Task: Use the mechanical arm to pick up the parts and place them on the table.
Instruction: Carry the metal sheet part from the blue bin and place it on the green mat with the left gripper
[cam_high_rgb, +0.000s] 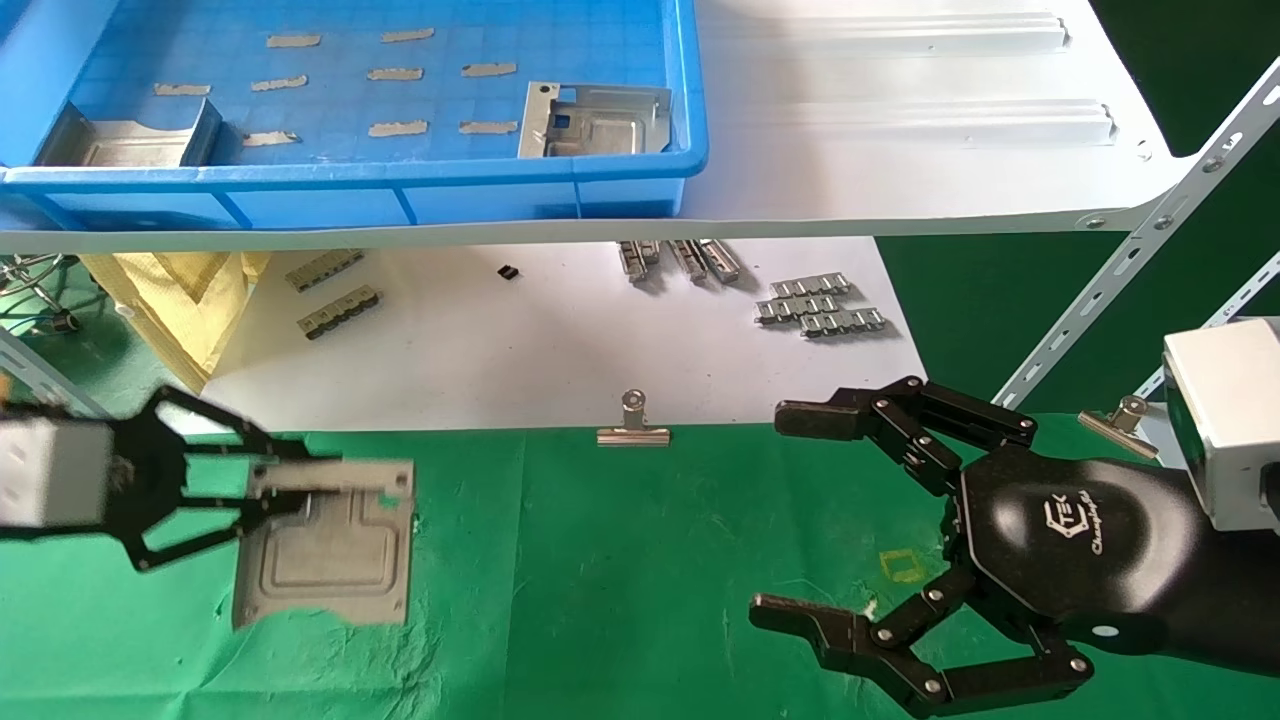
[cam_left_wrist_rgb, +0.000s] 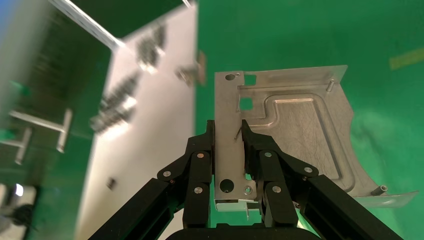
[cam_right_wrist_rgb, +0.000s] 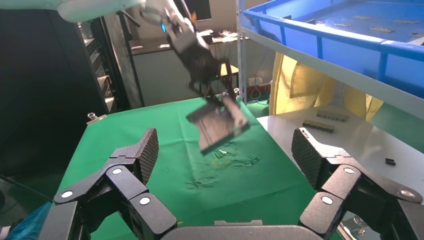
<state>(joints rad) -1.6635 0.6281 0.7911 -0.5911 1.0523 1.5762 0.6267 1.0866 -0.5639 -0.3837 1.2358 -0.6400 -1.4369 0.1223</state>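
- At 6 o'clock, table (cam_high_rgb: 620, 560) is covered in green cloth.
- At 11 o'clock, blue tray (cam_high_rgb: 400, 180) is seen with two parts (cam_high_rgb: 595, 122) inside.
- At 4 o'clock, right gripper (cam_high_rgb: 790, 515) is held spread wide, idle.
- At 8 o'clock, one plate (cam_high_rgb: 330, 555) is clamped by left gripper (cam_high_rgb: 250, 490) by its edge above the cloth.

White logo "Changingtek" on the right arm (cam_high_rgb: 1080, 530)
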